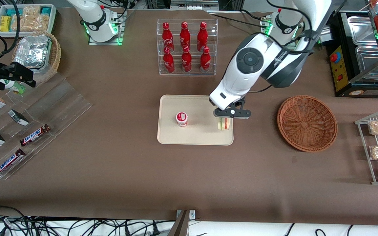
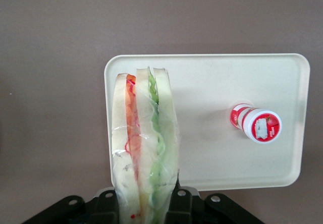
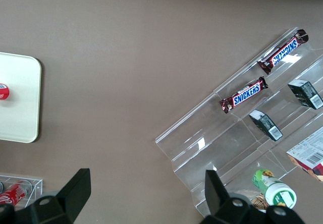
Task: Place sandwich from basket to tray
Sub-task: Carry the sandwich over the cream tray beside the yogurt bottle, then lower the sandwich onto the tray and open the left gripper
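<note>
Pincer (image 1: 224, 122) is pinching the sandwich (image 2: 145, 148), hanging over the tray (image 1: 195, 137) edge nearest the empty basket (image 1: 307, 123). Placing step; next probably lowering, then releasing.

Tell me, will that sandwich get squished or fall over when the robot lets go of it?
Probably it squashes easily: the sandwich is soft pale bread in thin clear wrap, and the gripper holds it from above over the tray. The shiny wrap may be a bit slippery. It stands on a narrow edge, so it might tip flat once released, likely short of the small cup.
</note>
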You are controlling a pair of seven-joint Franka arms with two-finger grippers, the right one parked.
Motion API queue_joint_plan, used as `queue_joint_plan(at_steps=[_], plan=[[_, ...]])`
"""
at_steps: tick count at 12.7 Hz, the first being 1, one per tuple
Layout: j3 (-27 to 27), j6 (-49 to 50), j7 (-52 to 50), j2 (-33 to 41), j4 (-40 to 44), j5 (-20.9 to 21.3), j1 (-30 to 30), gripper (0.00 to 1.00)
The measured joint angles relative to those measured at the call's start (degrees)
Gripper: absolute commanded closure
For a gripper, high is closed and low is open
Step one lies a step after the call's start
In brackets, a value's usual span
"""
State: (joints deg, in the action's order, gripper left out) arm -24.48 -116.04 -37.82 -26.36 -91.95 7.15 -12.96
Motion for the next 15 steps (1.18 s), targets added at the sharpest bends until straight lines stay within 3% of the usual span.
queue_joint_plan(at_steps=[8, 13, 14, 15], plan=[[0.08, -7.72, -9.05, -12.04, 0.0, 12.04, -4.09, 0.68], [0.11, -7.8, -9.29, -14.84, 0.0, 13.19, -4.51, 0.67], [0.11, -7.8, -9.29, -15.1, -0.01, 13.34, -4.54, 0.64], [0.11, -7.8, -9.29, -15.36, -0.02, 13.37, -4.58, 0.53]])
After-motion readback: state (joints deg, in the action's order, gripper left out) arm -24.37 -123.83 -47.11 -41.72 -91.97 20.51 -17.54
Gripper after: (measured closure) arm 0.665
